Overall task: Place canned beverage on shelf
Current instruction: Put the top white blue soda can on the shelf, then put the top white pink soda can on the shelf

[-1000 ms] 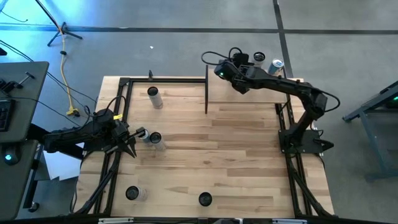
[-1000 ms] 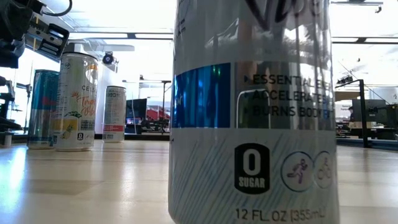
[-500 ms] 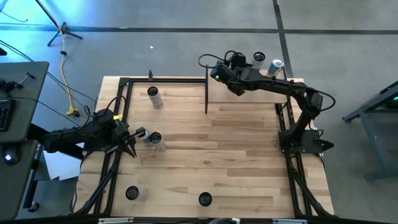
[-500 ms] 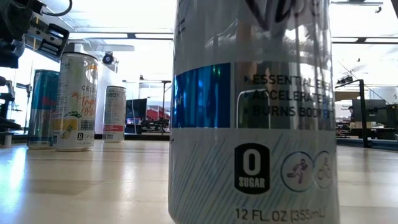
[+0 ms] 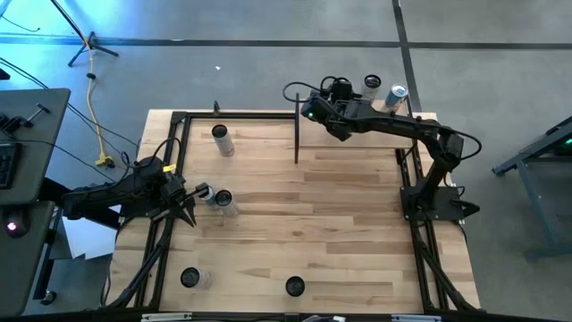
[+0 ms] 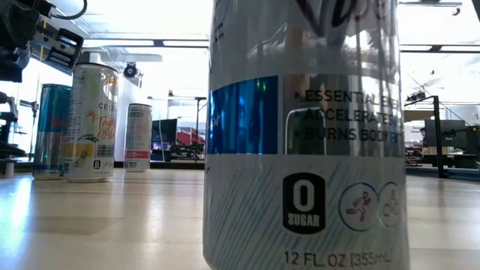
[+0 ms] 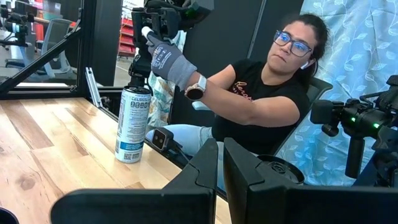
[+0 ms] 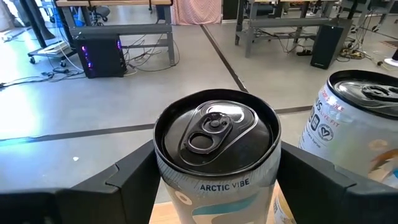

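Placement looks nearly done. At the desk's nine o'clock edge the left end effector waits shut and empty. Toward one o'clock, the right end effector clasps the Arctic Vibe can, fingers part-open around it, over the shelf beside two standing cans. Next: probably lower, release, retreat without bumping neighbours.
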You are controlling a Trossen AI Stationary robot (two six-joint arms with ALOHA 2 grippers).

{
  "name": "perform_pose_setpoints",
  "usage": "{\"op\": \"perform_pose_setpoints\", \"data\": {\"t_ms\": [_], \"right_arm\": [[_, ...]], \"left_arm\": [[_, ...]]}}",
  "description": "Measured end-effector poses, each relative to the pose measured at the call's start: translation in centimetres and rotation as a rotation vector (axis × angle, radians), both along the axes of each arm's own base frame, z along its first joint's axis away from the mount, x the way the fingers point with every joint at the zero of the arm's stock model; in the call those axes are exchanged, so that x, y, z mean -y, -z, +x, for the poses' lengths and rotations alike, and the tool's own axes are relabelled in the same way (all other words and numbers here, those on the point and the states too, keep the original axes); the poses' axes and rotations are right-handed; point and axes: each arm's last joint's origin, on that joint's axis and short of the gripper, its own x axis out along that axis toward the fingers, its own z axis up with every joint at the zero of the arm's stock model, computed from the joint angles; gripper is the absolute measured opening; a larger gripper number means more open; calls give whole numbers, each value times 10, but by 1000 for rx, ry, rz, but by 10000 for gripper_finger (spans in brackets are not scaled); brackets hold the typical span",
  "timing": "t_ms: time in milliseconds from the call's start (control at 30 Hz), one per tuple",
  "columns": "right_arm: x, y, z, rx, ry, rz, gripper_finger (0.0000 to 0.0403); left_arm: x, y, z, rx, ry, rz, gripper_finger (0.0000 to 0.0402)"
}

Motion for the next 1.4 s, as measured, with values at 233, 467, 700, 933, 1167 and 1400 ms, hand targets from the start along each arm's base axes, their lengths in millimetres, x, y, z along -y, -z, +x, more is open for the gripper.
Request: {"op": "perform_pose_setpoints", "data": {"t_ms": [233,467,700,933,1167,1400], "right_arm": [[0,0,0,-4,-5,5,275],[0,0,0,-24,-16,11,281],[0,2,-2,-48,-20,32,342],[3,2,-3,-47,-12,39,394],[-2,9,-10,-66,-4,105,390],[-22,13,-13,-43,2,143,390]], "left_arm": [[0,0,0,0,0,0,3],[0,0,0,0,0,0,3],[0,0,0,0,0,0,3],[0,0,0,0,0,0,3],[0,0,0,0,0,0,3],[0,0,0,0,0,0,3]]}}
